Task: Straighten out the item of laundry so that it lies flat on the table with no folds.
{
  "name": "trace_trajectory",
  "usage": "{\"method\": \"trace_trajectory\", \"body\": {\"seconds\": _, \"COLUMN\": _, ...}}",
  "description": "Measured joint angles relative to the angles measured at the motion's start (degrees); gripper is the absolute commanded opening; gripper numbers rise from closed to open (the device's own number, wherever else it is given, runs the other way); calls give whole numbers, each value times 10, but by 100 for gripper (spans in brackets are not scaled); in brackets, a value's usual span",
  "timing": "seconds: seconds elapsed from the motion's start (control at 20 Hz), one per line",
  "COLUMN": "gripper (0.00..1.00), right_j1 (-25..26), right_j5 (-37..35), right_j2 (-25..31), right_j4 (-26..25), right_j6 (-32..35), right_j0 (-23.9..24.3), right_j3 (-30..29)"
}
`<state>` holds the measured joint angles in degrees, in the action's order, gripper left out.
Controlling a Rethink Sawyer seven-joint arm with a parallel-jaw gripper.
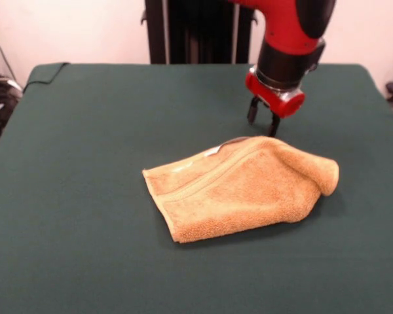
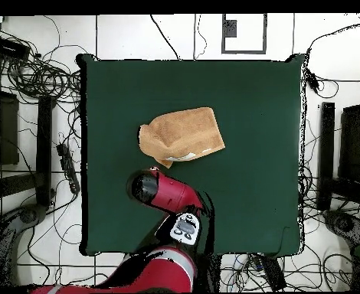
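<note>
The orange-tan towel (image 1: 242, 190) lies doubled over near the middle of the green table (image 1: 85, 131). Its right end is rolled over into a thick fold (image 1: 322, 173). A woven band (image 1: 206, 178) runs along its upper layer, and a pale bit that may be the label (image 1: 213, 152) shows at its far edge. My gripper (image 1: 263, 120) hangs just behind the towel's far edge, fingers apart and empty, close to the table top. In the overhead view the towel (image 2: 181, 134) lies just beyond the arm's wrist (image 2: 145, 187), which hides the gripper.
The black pedestal (image 1: 196, 29) stands behind the table's far edge. A thin dark cable lies across the table's far left corner (image 1: 47, 70). Cables and dark equipment (image 2: 37, 92) lie on the floor around the table (image 2: 252, 153).
</note>
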<state>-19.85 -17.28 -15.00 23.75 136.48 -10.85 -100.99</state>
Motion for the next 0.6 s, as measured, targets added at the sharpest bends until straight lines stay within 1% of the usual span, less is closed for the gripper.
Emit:
{"method": "trace_trajectory", "body": {"seconds": 0.35, "gripper": 100, "right_j1": 2, "right_j5": -3, "right_j2": 2, "right_j4": 0, "right_j6": 0, "right_j0": 3, "right_j3": 9}}
{"method": "trace_trajectory", "body": {"seconds": 0.6, "gripper": 100, "right_j1": -5, "right_j5": -4, "right_j2": 20, "right_j4": -15, "right_j6": 0, "right_j0": 26, "right_j3": 9}}
